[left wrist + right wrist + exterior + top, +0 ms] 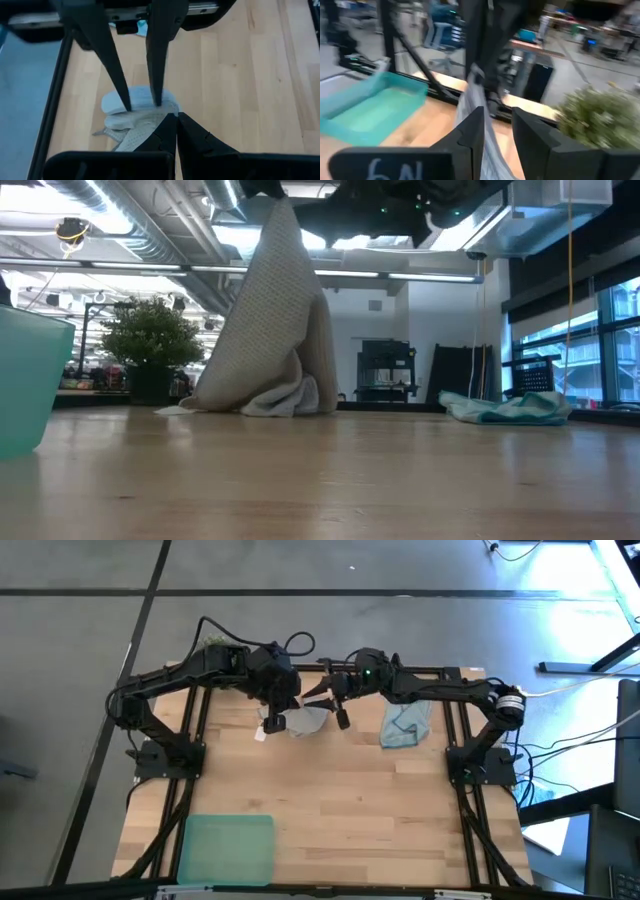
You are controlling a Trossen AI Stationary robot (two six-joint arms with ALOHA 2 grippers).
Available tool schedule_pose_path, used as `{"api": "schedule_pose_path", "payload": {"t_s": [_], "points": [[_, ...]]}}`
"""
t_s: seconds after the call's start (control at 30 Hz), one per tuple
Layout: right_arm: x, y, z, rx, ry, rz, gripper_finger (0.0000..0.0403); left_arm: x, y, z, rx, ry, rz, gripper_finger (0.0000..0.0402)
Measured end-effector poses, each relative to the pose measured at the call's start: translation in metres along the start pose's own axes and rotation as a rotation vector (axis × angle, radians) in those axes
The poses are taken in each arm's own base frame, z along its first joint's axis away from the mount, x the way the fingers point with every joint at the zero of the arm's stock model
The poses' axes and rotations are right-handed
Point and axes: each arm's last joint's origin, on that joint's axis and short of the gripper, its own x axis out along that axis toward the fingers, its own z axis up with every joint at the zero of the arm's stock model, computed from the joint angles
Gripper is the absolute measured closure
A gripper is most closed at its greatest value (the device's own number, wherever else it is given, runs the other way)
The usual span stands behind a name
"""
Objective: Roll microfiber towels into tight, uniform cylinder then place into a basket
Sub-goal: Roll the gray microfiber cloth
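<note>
The pale grey towel [270, 320] hangs like a tent from my left gripper [277, 712] at the table's far middle. Its lower end [265, 398] lies bunched on the wood. My left gripper [176, 131] is shut on the towel's top. My right gripper [338, 710] is open just to the right of it. Its two fingers stand on either side of the hanging cloth [482, 135], with their tips high above the heap [142, 105]. The light blue towel [405, 725] lies crumpled at the far right. The mint-green basket [228, 848] stands at the near left. My left gripper pinches the grey towel's raised top part [150, 131] between its two shut fingers, coming from above and pointing down. The cloth hangs below the fingers in a slack cone, its lower end resting on the table. One layer or several, I cannot tell. My right gripper: I cannot tell whether its fingers touch the cloth between them.
The blue towel also shows in the low view [510, 408], lying right of the grey one. The basket's wall [30, 380] stands close at that view's left edge. Bare wood lies between the towels and the basket. Black frame rails run along both table sides [190, 740].
</note>
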Motion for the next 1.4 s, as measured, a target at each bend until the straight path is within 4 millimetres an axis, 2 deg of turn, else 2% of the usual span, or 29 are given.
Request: {"api": "schedule_pose_path", "payload": {"t_s": [0.23, 0.4, 0.57, 0.73, 0.87, 1.4], "points": [[0.012, -0.006, -0.001, 0.009, -0.033, 0.158, 0.0306, 0.0, 0.0, 0.0, 0.0, 0.004, 0.008, 0.0401], [0.009, -0.012, -0.002, 0.019, -0.024, 0.152, 0.0306, 0.0, 0.001, -0.002, -0.001, 0.028, 0.028, 0.0401], [0.004, -0.015, -0.002, 0.05, -0.041, 0.223, 0.0306, 0.0, 0.002, -0.003, -0.001, 0.044, 0.07, 0.0401], [0.004, -0.015, -0.004, 0.062, -0.029, 0.225, 0.0306, 0.0, 0.002, -0.003, -0.001, 0.044, 0.07, 0.0401], [0.004, -0.017, -0.004, 0.055, -0.011, 0.164, 0.0306, 0.0, 0.002, -0.003, -0.002, 0.044, 0.07, 0.0401], [0.004, -0.014, -0.012, 0.097, 0.051, 0.183, 0.0306, 0.0, 0.004, -0.001, 0.001, 0.019, 0.129, 0.0401]]}}
